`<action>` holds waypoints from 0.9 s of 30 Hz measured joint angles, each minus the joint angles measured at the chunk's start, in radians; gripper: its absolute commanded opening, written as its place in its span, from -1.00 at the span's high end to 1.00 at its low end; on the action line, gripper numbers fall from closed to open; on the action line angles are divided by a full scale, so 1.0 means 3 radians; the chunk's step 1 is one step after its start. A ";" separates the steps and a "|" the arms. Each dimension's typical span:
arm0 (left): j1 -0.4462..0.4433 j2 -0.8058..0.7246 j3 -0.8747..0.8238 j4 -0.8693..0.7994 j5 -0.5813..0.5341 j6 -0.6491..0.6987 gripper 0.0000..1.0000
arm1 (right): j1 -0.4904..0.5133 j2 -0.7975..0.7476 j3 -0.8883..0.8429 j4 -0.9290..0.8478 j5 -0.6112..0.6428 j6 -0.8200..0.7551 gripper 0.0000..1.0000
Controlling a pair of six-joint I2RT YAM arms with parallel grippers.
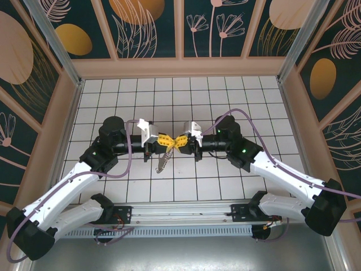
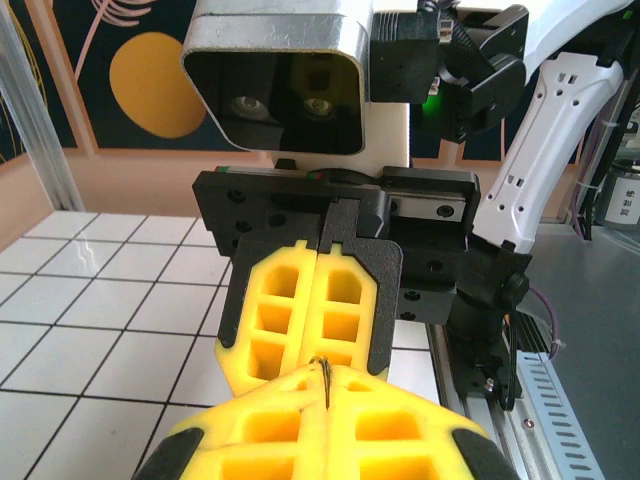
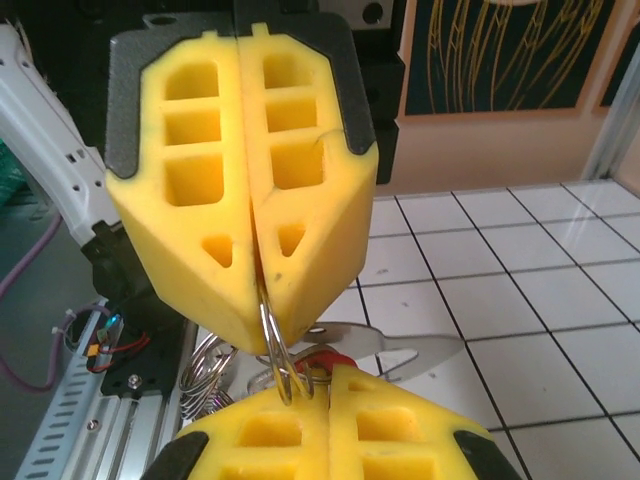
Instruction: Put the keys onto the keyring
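The left end effector (image 3: pixel 262 325) and right end effector (image 3: pixel 328 395) carry fingers (image 3: pixel 190 250) of yellow plastic, matt and faintly grainy, backed by black matt plastic plates (image 3: pixel 125 110). The keyring (image 3: pixel 270 335) wire loops are bright polished metal. The key (image 3: pixel 336 359) has a glossy red head and a smooth silver metal blade. The worktop (image 3: pixel 500 290) is smooth, glossy white with dark grid lines. Arm shells (image 1: pixel 282 176) are glossy white plastic; frame posts (image 1: pixel 53 42) are dull silver metal.
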 measured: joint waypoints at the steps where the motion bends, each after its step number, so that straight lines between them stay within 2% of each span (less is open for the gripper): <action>1: 0.0003 -0.0010 0.0000 0.0015 0.0011 -0.0009 1.00 | 0.0000 0.0000 0.0000 0.0025 -0.0029 0.0010 1.00; 27: 0.0003 -0.0042 0.0001 0.0085 0.0116 -0.0053 1.00 | 0.0009 -0.0018 0.0018 0.0061 -0.0202 0.0062 1.00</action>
